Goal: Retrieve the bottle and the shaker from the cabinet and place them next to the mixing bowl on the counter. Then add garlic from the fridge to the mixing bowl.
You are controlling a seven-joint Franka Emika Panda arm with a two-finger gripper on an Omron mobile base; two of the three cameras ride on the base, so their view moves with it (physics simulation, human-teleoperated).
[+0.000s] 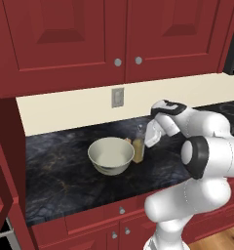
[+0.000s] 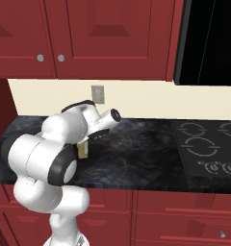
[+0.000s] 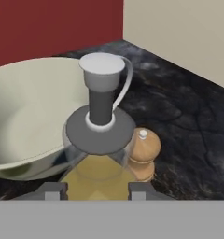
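The tall pale yellow bottle [image 1: 138,147] with its grey pump top [image 3: 101,88] stands upright on the black counter [image 1: 55,180], just right of the cream mixing bowl [image 1: 110,155]. My gripper [image 3: 96,191] is shut on the bottle's body, one fingertip on each side. In the left base view the gripper [image 1: 145,142] reaches the bottle from the right. The small wooden shaker [image 3: 143,156] stands on the counter directly behind the bottle, close to the bowl [image 3: 30,107]. In the right base view my arm hides most of the bottle [image 2: 83,151].
Red upper cabinet doors [image 1: 80,39] above the counter are shut. A wall outlet [image 1: 117,96] sits behind the bowl. A cooktop [image 2: 209,149] lies in the counter to the right, under a dark appliance [image 2: 209,38]. Red drawers [image 1: 122,210] run below.
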